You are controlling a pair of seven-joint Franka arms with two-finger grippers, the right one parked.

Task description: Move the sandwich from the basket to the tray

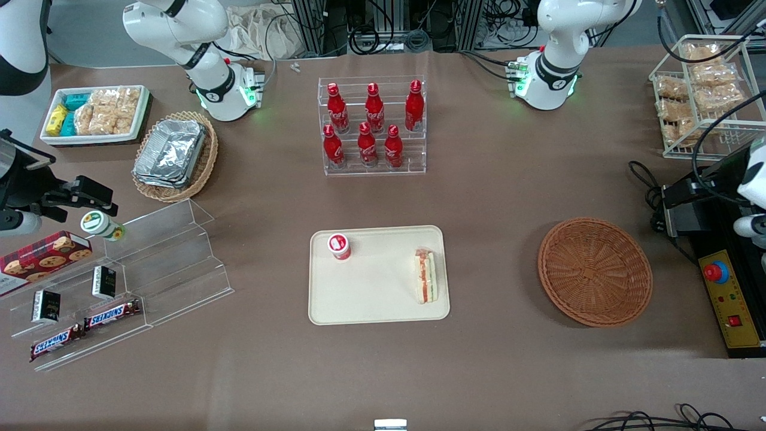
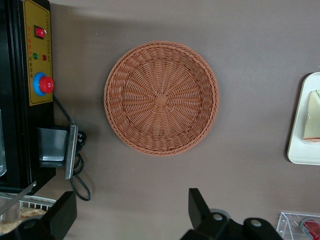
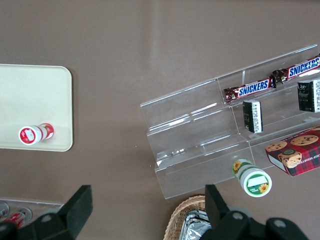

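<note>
The sandwich (image 1: pixel 425 275) lies on the cream tray (image 1: pixel 377 302), at the tray's end toward the working arm. Its edge also shows in the left wrist view (image 2: pixel 312 117), on the tray's rim (image 2: pixel 298 145). The round reddish-brown wicker basket (image 1: pixel 594 270) is empty and sits on the table beside the tray, toward the working arm's end. In the left wrist view the basket (image 2: pixel 161 97) lies well below my left gripper (image 2: pixel 130 196). The gripper hangs high above bare table, farther from the front camera than the basket. Its fingers are wide open and hold nothing.
A small red-capped bottle (image 1: pixel 339 246) stands on the tray. A black-and-yellow control box with a red button (image 1: pixel 727 287) lies beside the basket. An acrylic rack of red bottles (image 1: pixel 374 126) and a wire rack of snack packets (image 1: pixel 703 90) stand farther back.
</note>
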